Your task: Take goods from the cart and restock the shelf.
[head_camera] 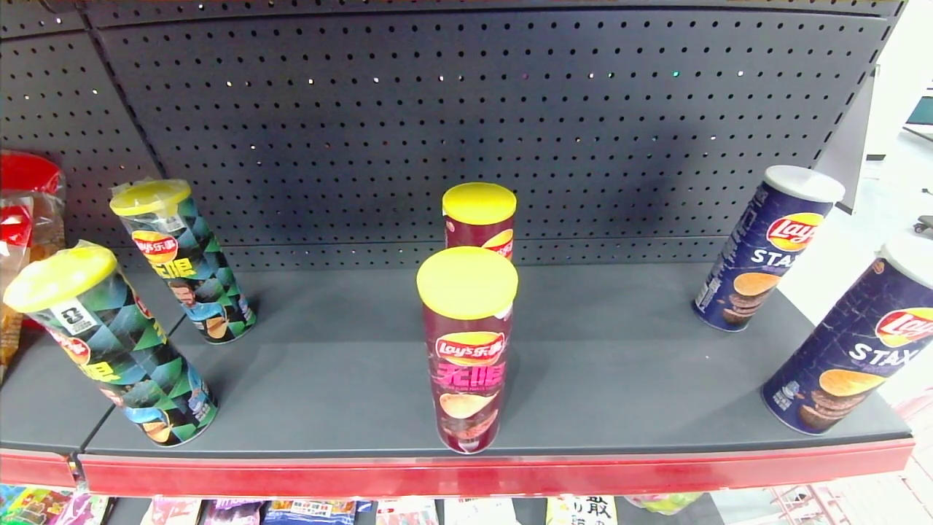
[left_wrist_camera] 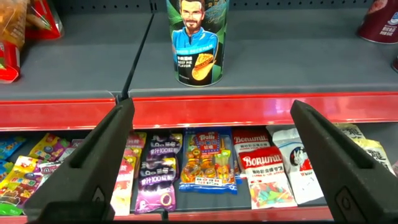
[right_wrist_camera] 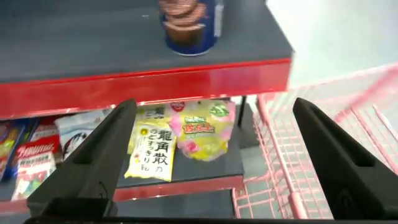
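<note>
The dark grey shelf with a red front lip holds chip cans in three rows. Two maroon cans stand mid-shelf, one at the front and one behind it. Two green-patterned cans stand at the left, two dark blue cans at the right. My left gripper is open and empty, below the shelf lip, facing a green-patterned can. My right gripper is open and empty, below the shelf's right end under a blue can. The pink wire cart sits right of the shelf.
A lower shelf carries snack and candy bags and yellow and green packets. Red-topped bagged goods crowd the far left of the upper shelf. Bare shelf space lies between the can rows. A perforated back panel closes the rear.
</note>
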`<state>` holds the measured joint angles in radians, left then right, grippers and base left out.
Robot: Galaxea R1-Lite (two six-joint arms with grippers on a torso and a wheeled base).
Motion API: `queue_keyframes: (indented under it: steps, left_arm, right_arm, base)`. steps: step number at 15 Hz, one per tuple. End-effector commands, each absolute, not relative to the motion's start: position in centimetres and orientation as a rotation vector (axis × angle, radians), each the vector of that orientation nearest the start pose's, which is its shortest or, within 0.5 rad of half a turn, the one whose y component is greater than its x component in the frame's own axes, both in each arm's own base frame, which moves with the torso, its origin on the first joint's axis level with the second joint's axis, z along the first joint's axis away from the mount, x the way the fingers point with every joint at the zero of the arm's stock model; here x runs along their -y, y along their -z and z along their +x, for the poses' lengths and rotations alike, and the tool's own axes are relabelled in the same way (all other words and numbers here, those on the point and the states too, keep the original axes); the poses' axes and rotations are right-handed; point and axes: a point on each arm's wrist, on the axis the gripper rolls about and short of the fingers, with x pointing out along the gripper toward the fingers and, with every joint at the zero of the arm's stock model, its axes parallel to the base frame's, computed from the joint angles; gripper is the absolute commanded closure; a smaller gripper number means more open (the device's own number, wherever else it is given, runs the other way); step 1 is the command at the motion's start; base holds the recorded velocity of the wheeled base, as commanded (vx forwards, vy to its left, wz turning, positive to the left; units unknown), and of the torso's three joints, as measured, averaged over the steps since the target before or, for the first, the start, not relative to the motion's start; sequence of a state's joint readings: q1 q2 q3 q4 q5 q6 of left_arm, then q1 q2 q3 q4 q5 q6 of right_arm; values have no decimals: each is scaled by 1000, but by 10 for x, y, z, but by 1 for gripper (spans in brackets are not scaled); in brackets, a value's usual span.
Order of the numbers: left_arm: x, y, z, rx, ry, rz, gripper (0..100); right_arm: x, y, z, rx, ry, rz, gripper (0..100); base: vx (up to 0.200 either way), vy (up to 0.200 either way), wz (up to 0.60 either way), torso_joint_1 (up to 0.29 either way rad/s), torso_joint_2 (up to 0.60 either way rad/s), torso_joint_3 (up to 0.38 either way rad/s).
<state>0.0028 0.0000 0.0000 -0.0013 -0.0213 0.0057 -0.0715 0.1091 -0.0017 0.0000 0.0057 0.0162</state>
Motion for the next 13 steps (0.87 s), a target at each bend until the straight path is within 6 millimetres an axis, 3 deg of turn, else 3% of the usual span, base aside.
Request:
queue_keyframes:
  steps: [1,2,13]
  left_arm:
    - [1,-76,-23,2,18,6,0]
    - [1,-76,-23,2,18,6,0]
    - [1,-76,-23,2,18,6,0]
  right_arm:
    - [-2,-77,-18,-61,-31,4,0]
    - [-1,-76,-23,3,-61,-11,0]
    - [0,-76,-23,0,-9,3,0]
  base:
    - [0,0,0,0,0,0]
    - [0,0,0,0,0,0]
    - [0,0,0,0,0,0]
